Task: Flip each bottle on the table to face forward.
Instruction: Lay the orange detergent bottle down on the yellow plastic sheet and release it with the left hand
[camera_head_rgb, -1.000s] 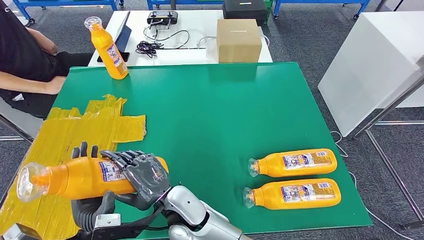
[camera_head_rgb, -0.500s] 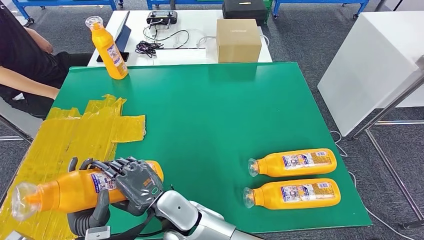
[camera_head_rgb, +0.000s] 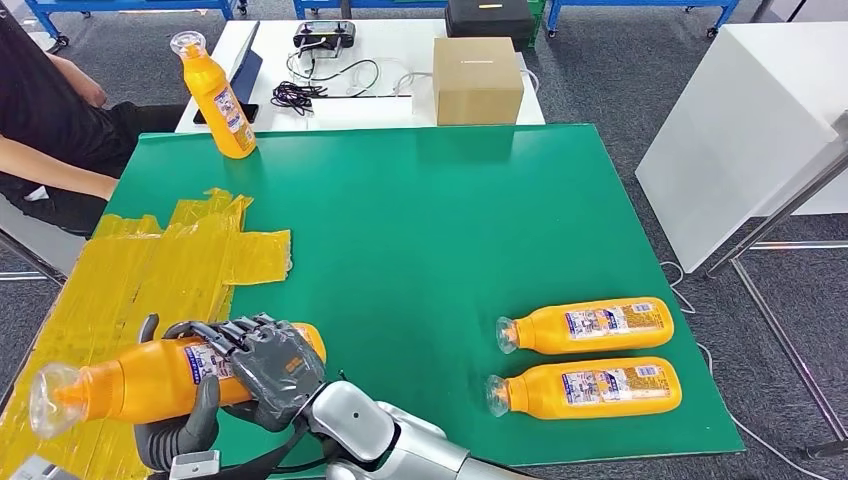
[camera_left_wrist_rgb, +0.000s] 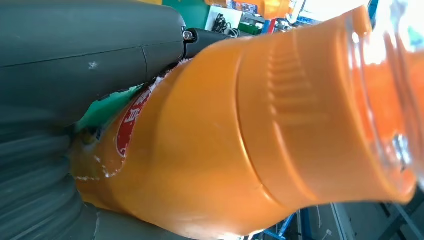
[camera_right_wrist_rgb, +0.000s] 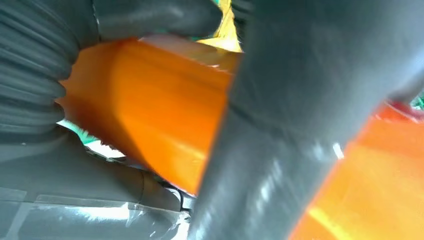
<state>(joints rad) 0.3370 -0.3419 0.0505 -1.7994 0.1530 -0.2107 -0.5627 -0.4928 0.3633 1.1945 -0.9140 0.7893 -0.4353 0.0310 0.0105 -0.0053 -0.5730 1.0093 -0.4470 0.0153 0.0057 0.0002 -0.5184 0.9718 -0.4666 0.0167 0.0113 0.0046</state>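
Since the earlier frames the held bottle has sunk slightly and tipped, its clear cap now lower at the near left over the yellow tape. Both hands clasp it: the right hand wraps over its body, the left hand cradles it from beneath. To turn it well, the grip should probably stay firm on the body and clear of the cap, rotating slowly until the label faces forward. The left hand's fingers are largely hidden under the bottle. Farther right, two bottles lie side by side on the green table; beyond, one bottle stands upright.
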